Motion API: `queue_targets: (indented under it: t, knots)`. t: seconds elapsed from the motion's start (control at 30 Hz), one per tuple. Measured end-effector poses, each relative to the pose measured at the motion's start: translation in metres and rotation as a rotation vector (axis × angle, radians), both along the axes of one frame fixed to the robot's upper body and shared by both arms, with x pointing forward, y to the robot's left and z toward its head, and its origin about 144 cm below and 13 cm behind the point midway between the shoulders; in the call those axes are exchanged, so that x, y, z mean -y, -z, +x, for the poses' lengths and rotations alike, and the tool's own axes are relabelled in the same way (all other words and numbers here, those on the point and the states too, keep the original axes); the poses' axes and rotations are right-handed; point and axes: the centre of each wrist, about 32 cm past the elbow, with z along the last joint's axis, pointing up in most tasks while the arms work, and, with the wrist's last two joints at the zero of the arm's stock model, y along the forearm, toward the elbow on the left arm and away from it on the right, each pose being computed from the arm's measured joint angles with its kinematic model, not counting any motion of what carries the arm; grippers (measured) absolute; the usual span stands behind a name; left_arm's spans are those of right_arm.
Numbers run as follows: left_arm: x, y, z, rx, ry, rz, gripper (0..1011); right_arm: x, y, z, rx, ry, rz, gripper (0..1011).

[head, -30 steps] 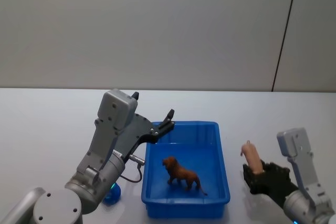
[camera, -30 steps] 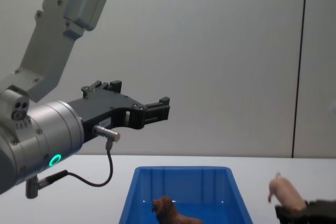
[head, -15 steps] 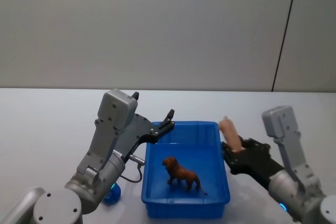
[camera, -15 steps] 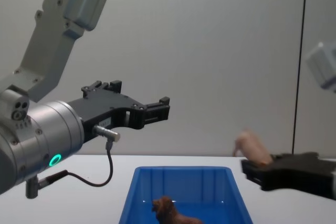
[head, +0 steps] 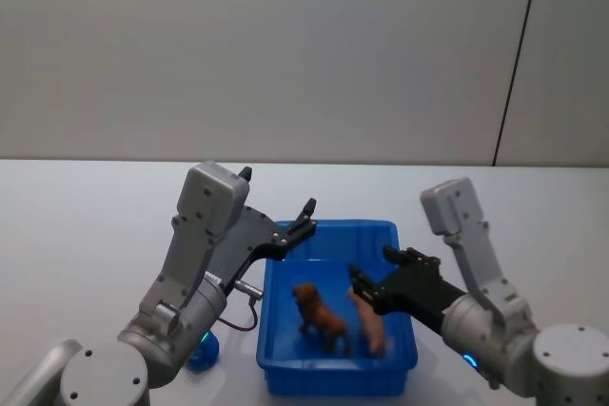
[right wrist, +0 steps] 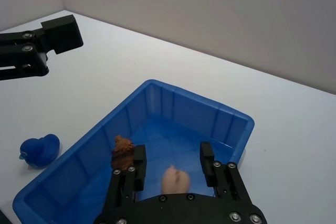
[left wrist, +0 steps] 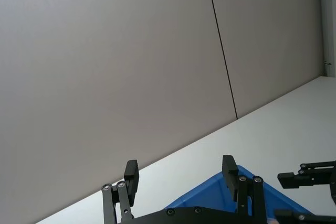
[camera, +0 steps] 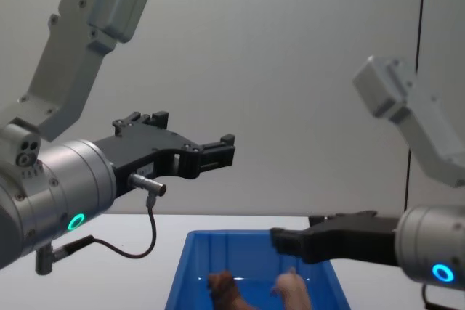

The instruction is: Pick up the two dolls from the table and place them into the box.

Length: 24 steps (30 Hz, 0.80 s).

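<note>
Under my right pincer (right wrist: 173,155) — fingers spread, holding nothing — the pink doll (right wrist: 175,180) lies on the box (right wrist: 231,112) floor, the lion (right wrist: 123,151) just beside it. Beyond, my left pincer (left wrist: 180,169) hangs open above the far corner. Risk: lifting out crooked could clip a finger on the wall and jolt the box — or catch the doll.

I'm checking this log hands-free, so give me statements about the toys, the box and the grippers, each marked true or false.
The lion stands inside the box. True.
The blue duck sits on the table outside the box. True.
The pink doll lies on the table. False: it is in the box, beside the lion.
The right gripper is shut on the pink doll. False: it is open, above the doll.
The left gripper is open. True.
</note>
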Motion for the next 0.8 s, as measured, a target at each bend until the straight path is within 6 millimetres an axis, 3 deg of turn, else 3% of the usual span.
queue_targets:
  t: [0.27, 0.5, 0.8]
  knots:
    - [0.000, 0.000, 0.000, 0.000, 0.000, 0.000, 1001, -0.005, 0.003, 0.006, -0.012, -0.012, -0.008, 819]
    - [0.000, 0.000, 0.000, 0.000, 0.000, 0.000, 1001, 0.007, 0.006, 0.005, 0.019, 0.010, -0.001, 1001]
    - [0.000, 0.000, 0.000, 0.000, 0.000, 0.000, 1001, 0.039, 0.013, -0.002, 0.040, 0.069, 0.009, 1001]
